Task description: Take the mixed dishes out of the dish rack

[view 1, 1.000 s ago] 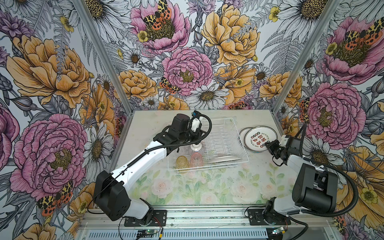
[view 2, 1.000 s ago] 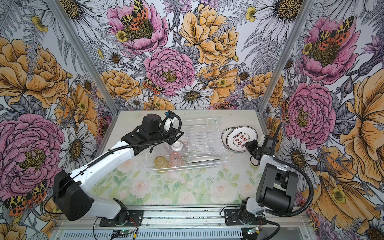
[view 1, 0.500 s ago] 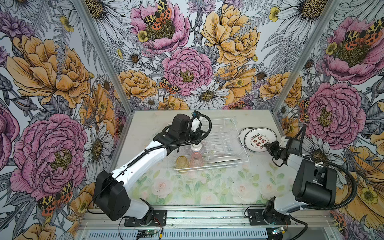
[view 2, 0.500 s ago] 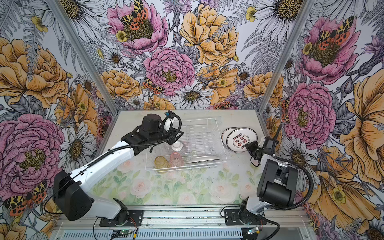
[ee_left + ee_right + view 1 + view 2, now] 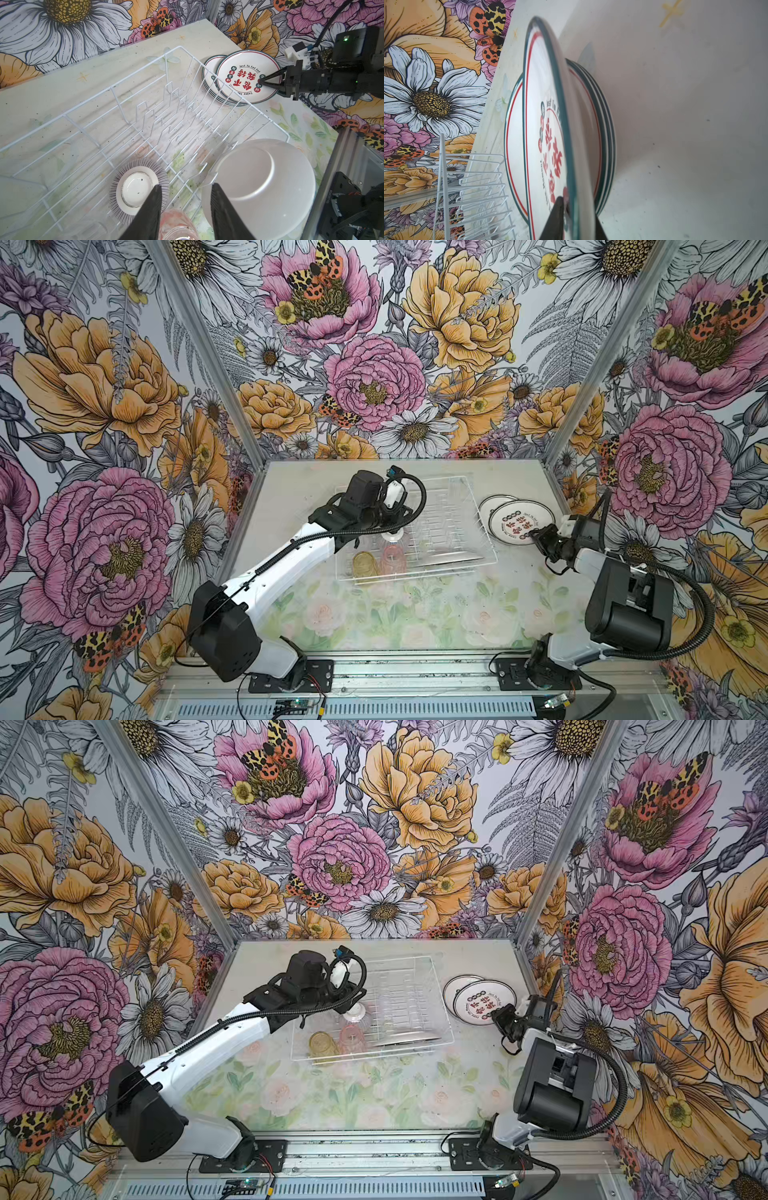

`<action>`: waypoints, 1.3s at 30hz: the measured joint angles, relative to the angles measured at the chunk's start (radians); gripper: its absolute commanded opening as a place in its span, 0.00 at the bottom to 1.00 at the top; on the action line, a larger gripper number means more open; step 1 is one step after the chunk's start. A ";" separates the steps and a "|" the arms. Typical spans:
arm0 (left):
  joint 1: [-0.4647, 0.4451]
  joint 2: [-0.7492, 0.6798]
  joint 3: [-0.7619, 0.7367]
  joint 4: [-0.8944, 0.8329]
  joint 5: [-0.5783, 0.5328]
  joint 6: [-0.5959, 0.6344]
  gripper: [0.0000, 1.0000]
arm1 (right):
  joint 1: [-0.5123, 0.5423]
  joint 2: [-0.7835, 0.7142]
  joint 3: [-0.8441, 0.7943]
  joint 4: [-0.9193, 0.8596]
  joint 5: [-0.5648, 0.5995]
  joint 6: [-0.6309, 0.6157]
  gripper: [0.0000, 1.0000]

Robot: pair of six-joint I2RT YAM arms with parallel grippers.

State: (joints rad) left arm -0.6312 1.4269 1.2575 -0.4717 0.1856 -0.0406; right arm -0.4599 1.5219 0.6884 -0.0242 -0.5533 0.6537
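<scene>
The white wire dish rack holds an upturned grey-striped bowl, a pink tumbler, a yellow tumbler and a leaning white bowl. My left gripper hangs open above the pink tumbler, between the striped bowl and the leaning one, and touches none of them. Right of the rack, several printed plates lie stacked. My right gripper is shut on the near rim of the top plate, which sits tilted on the stack and looks blurred.
The plate stack sits close to the right wall post. The left arm stretches over the rack's left half. In front of the rack is a floral table mat.
My right gripper has shifted slightly toward the stack with the top plate. The left arm has moved slightly to the right.
</scene>
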 measured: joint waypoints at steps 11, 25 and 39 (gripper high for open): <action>-0.002 0.000 0.002 -0.003 -0.007 0.014 0.40 | 0.000 0.000 0.018 -0.095 0.039 -0.095 0.56; -0.037 0.005 0.015 -0.037 -0.031 0.035 0.40 | 0.000 0.000 0.031 -0.100 0.064 -0.114 0.67; -0.374 0.064 0.080 -0.178 -0.267 0.254 0.39 | 0.038 -0.107 0.031 -0.129 0.083 -0.132 0.64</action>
State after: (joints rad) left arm -1.0050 1.4910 1.3373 -0.6495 -0.0814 0.2134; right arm -0.4217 1.4147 0.7193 -0.1535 -0.4706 0.5213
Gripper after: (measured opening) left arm 0.386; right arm 0.638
